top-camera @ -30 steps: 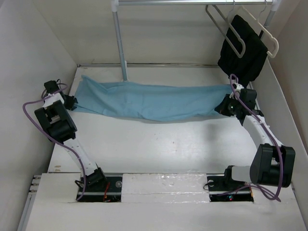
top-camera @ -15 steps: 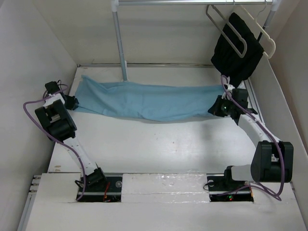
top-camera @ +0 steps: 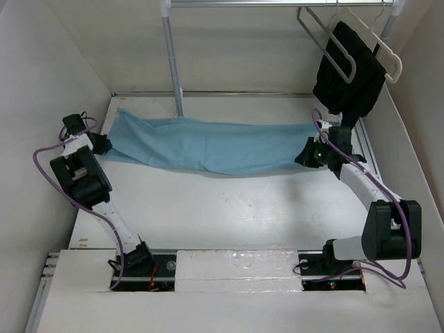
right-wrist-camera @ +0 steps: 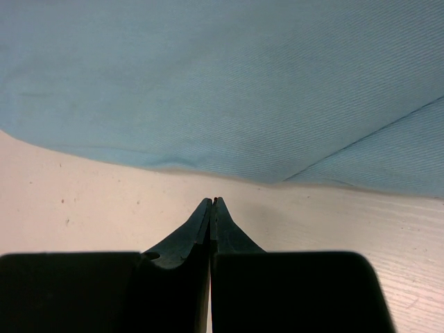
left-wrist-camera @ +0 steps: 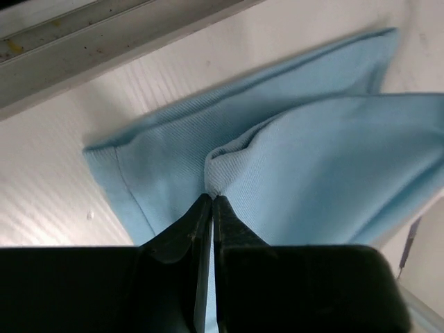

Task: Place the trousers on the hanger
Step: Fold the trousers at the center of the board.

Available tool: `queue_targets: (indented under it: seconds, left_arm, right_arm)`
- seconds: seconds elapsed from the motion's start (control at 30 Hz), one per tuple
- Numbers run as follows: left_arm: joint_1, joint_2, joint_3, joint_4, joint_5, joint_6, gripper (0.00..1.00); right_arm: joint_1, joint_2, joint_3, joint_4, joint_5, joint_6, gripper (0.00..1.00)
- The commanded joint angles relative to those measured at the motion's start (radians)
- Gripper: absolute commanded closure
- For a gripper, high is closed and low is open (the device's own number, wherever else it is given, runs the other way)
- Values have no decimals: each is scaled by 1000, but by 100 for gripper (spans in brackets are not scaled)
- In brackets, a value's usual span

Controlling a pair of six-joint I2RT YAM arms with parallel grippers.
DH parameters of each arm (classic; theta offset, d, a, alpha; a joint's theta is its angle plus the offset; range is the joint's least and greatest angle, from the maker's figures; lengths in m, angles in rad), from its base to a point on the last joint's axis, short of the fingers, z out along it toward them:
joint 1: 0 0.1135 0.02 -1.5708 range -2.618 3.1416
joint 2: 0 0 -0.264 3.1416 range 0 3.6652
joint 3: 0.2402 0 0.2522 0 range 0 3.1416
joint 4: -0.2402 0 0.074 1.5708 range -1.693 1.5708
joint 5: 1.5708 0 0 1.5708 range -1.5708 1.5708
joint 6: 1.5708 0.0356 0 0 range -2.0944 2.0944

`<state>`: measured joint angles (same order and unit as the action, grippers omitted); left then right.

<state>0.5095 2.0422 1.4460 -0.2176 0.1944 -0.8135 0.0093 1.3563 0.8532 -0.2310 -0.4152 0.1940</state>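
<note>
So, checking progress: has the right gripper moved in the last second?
Yes. The right gripper moved left, toward the rack pole.

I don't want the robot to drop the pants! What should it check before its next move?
1. Left gripper closed at a fold of the large light blue thin-cloth trousers: ok.
2. Cloth really caught between its tips: cannot tell.
3. Right gripper holding the trousers: not ok. It is closed on nothing, its tips over the bare white table, short of the cloth's edge.
4. Thin grey wire-hook hanger hanging on the rail, back right: ok.
5. Trousers spread out flat, not bunched: ok.
</note>
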Motion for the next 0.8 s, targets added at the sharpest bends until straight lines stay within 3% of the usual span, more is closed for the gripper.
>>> queue_targets:
  seconds: [0.0,0.07,0.27,0.47,0.57,0.7,0.77]
  left_arm:
    - [0,-157,-18,12,-42,-1,100]
    - [0,-221,-36,-29,-133,-7,100]
    - [0,-292,-108,-52,-226,-13,100]
    - [9,-177,-93,-121,-243,7,100]
    - [9,-140,-96,-146,-260,20,95]
    - [9,-177,-139,-97,-250,30,80]
    - [33,-192,-147,-85,-213,20,79]
  right_arm:
    - [12,12,27,45,-8,-21,98]
    - [12,15,40,38,-22,-33,98]
    - [12,6,43,38,-20,-34,98]
    - [12,4,55,16,-31,-47,98]
    - [1,-5,58,-2,-33,-54,97]
    - [1,-17,79,-34,-36,-82,94]
    - [-8,-20,83,-39,-37,-84,90]
